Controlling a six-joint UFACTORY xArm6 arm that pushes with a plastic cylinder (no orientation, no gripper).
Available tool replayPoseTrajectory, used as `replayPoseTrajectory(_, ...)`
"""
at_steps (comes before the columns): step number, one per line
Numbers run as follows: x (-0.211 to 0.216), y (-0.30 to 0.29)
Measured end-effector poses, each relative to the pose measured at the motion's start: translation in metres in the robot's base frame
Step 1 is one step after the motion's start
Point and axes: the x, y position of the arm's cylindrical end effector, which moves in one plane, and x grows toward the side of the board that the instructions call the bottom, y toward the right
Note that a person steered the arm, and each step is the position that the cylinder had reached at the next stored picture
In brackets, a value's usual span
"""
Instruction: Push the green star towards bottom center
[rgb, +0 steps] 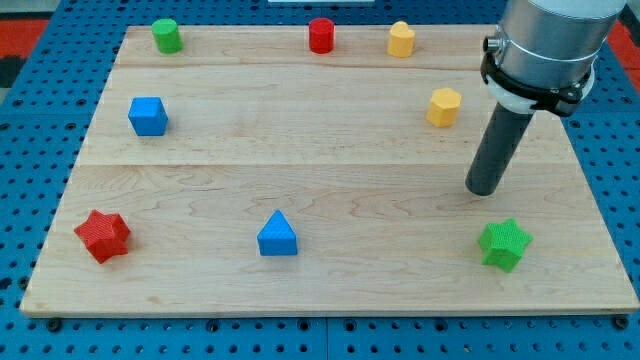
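The green star (503, 244) lies near the board's bottom right corner. My tip (485, 189) is just above it in the view, a little to its left, with a small gap between them. The dark rod rises from the tip toward the view's top right, under the arm's grey end. The wooden board (340, 290) fills most of the view.
A blue triangular block (277, 235) sits at bottom centre. A red star (102, 235) is at bottom left. A blue cube (148, 116) is at left. A green cylinder (166, 35), red cylinder (321, 35) and yellow block (401, 39) line the top edge. A yellow hexagonal block (444, 106) lies left of the rod.
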Motion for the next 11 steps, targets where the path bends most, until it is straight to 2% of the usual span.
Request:
replayPoseTrajectory(5, 0.001, 0.004)
replayPoseTrajectory(6, 0.0, 0.051)
replayPoseTrajectory(7, 0.029, 0.118)
replayPoseTrajectory(8, 0.069, 0.088)
replayPoseTrajectory(9, 0.063, -0.022)
replayPoseTrajectory(10, 0.067, -0.057)
replayPoseTrajectory(11, 0.084, 0.003)
